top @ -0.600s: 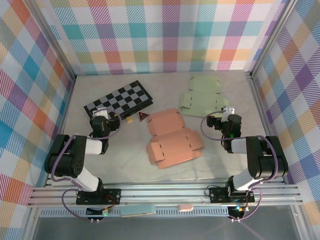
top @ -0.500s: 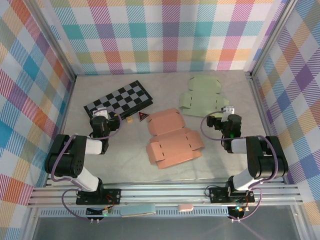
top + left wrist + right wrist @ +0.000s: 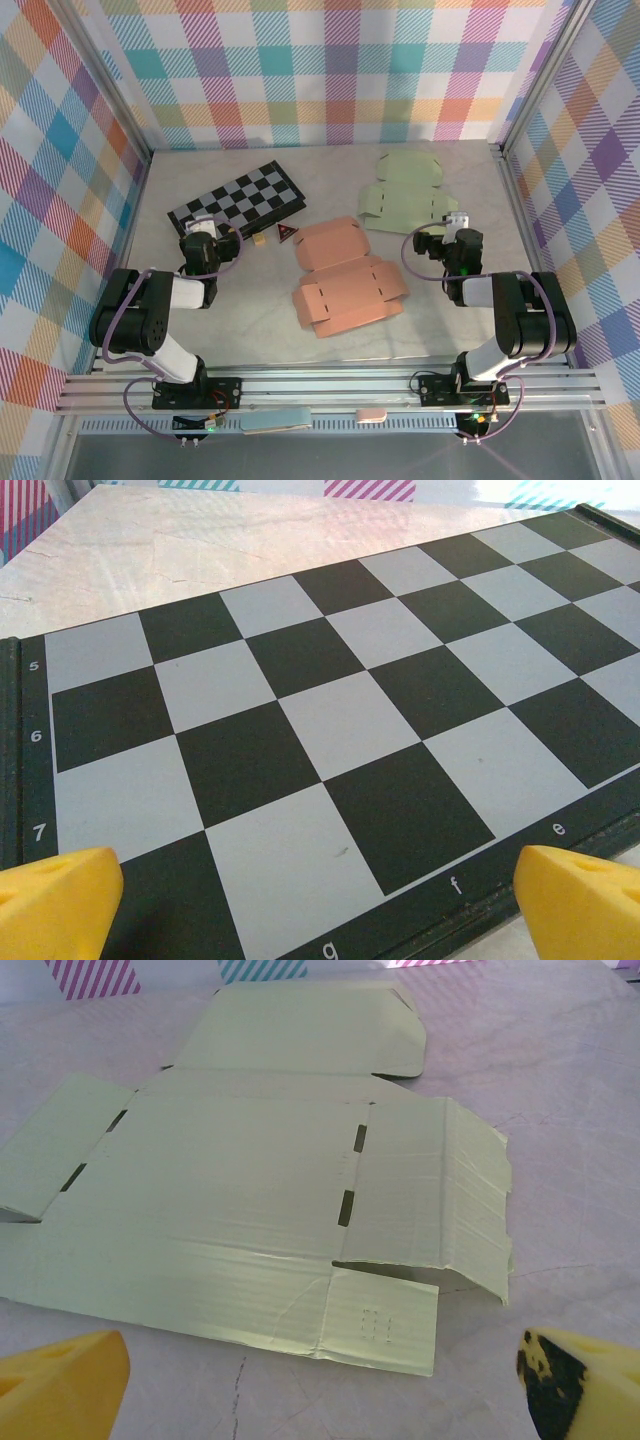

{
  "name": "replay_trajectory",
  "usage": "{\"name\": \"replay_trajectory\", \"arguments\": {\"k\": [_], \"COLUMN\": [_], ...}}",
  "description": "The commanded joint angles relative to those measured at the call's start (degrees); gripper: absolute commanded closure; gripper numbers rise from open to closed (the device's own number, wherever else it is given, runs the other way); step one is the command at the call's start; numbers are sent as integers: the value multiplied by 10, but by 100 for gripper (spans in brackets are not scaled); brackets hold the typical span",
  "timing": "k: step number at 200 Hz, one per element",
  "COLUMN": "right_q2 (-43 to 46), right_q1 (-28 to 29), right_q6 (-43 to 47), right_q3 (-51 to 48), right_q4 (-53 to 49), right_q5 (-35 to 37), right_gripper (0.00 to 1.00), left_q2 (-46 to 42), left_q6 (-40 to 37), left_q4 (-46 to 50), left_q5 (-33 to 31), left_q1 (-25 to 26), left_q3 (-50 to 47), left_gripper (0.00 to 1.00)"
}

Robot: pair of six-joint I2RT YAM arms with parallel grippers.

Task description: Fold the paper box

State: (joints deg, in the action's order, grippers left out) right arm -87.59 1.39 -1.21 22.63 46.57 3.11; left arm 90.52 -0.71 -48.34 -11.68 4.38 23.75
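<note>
**Two robot arms with open jaws beside flat, unfolded paper boxes**

Seen from above, a salmon-pink paper box (image 3: 345, 278) lies flat and unfolded in the middle of the pale, marble-patterned table (image 3: 250, 320), between the two arms and touched by neither. A pale green paper box (image 3: 408, 195), also unfolded, lies just beyond it toward the far right. A folding chessboard (image 3: 237, 198) lies at the far left. A small dark triangular piece (image 3: 287, 233) and a small tan block (image 3: 259, 238) sit just beside its near right corner.

The left jaws stand wide open and grip nothing. In the left wrist view their yellow fingertips (image 3: 55, 900) sit far apart, low over the chessboard's near edge.

The right jaws are also spread wide and empty. The green box lies just ahead of them, and its right-hand panel curls slightly off the table.
</note>
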Motion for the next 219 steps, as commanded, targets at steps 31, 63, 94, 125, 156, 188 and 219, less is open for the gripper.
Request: {"name": "replay_trajectory", "arguments": {"k": [31, 63, 94, 125, 156, 188, 219], "right_q2": [-2, -2, -2, 47, 225, 233, 117], "right_q1": [-4, -5, -4, 0, 41, 69, 13], "right_q6": [0, -1, 0, -8, -12, -88, -354], "right_q3": [11, 11, 11, 3, 71, 428, 752], "right_q4": [3, 3, 2, -20, -165, -475, -901], "right_q5": [-10, -10, -10, 29, 145, 221, 137], "right_gripper": [1, 1, 1, 1, 1, 1, 4], "left_q2": [-3, -3, -3, -45, -175, -167, -100], "left_q6": [5, 5, 5, -13, -52, 141, 398], "left_q4": [-15, -16, -16, 2, 125, 501, 719], "left_q5": [-8, -8, -8, -53, -301, -378, 6], "left_q1": [5, 5, 5, 30, 169, 221, 135], "left_q3": [-7, -7, -7, -13, 71, 376, 588], "left_gripper": [0, 0, 0, 0, 0, 0, 10]}}
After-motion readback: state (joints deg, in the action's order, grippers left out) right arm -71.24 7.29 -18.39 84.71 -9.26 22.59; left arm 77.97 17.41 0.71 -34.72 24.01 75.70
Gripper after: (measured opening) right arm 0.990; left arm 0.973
